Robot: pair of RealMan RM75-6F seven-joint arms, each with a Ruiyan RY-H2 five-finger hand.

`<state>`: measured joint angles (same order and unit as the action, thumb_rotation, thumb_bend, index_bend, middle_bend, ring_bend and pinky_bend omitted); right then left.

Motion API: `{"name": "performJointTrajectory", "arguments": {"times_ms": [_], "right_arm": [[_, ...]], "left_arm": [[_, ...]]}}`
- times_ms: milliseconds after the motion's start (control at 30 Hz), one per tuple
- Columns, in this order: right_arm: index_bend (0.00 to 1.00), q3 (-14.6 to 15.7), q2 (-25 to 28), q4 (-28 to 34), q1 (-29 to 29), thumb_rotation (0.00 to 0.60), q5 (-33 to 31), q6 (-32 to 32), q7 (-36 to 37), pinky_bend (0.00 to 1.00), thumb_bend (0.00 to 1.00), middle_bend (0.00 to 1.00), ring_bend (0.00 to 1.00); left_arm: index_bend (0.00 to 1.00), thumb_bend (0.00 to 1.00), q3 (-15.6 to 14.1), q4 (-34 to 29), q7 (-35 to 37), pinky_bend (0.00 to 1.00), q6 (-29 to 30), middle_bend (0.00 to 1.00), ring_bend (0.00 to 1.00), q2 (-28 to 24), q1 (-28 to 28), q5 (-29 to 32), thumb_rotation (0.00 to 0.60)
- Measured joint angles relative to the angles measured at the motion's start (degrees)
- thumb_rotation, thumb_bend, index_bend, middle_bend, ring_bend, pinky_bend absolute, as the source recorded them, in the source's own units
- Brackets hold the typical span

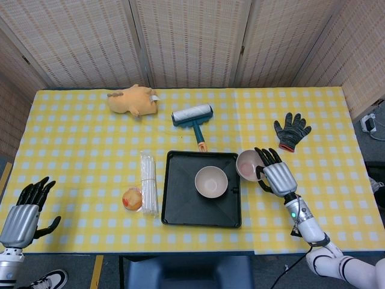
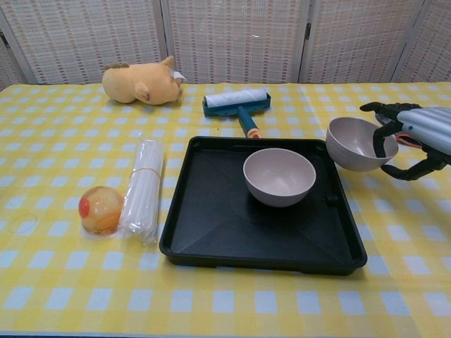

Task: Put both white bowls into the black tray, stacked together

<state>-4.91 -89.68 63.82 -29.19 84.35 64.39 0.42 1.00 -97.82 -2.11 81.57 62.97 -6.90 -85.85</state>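
Note:
One white bowl [image 1: 211,181] [image 2: 279,175] sits upright in the black tray [image 1: 180,208] [image 2: 211,225], right of its middle. My right hand [image 1: 274,174] [image 2: 412,137] grips the second white bowl [image 1: 247,164] [image 2: 354,144] by its right rim, fingers inside and thumb outside. That bowl hangs tilted above the table, just off the tray's right edge. My left hand [image 1: 24,208] is open at the near left corner of the table, holding nothing, and shows only in the head view.
A lint roller [image 1: 192,117] [image 2: 238,103] lies just behind the tray. A bundle of white sticks [image 1: 148,182] [image 2: 141,186] and an orange ball [image 1: 132,198] [image 2: 100,209] lie to the tray's left. A plush toy [image 1: 133,99] [image 2: 141,82] is at the back, a dark glove [image 1: 290,130] at the right.

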Motion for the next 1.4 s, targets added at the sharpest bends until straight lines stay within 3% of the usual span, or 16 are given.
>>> {"name": "performJointTrajectory", "arguments": {"times_ms": [367, 933, 1100, 1400], "right_arm": [[0.68, -1.18, 0.73, 8.27, -3.63, 0.600, 2.94, 0.50, -4.83, 0.00, 0.43, 0.05, 0.01], [0.67, -0.18, -3.06, 10.86, -6.18, 0.600, 4.10, -0.89, -8.46, 0.00, 0.43, 0.04, 0.01], [0.57, 0.63, -3.24, 10.53, -6.17, 0.600, 3.65, -2.17, -7.72, 0.00, 0.43, 0.03, 0.01], [0.27, 1.07, -2.71, 10.70, -5.77, 0.600, 3.54, -1.54, -7.06, 0.00, 0.43, 0.00, 0.00]], "left_arm": [[0.00, 0.36, -0.08, -0.32, 0.67, 0.01, 0.52, 0.00, 0.07, -0.32, 0.10, -0.73, 0.600], [0.00, 0.36, -0.48, -0.76, 2.12, 0.01, 1.83, 0.00, 0.07, -1.50, 0.73, -1.94, 0.600], [0.00, 0.36, -0.65, -1.03, 1.89, 0.01, 1.87, 0.00, 0.07, -1.54, 0.74, -2.38, 0.600], [0.00, 0.36, -0.62, -1.05, 1.19, 0.01, 1.81, 0.00, 0.07, -1.53, 0.76, -2.15, 0.600]]}}
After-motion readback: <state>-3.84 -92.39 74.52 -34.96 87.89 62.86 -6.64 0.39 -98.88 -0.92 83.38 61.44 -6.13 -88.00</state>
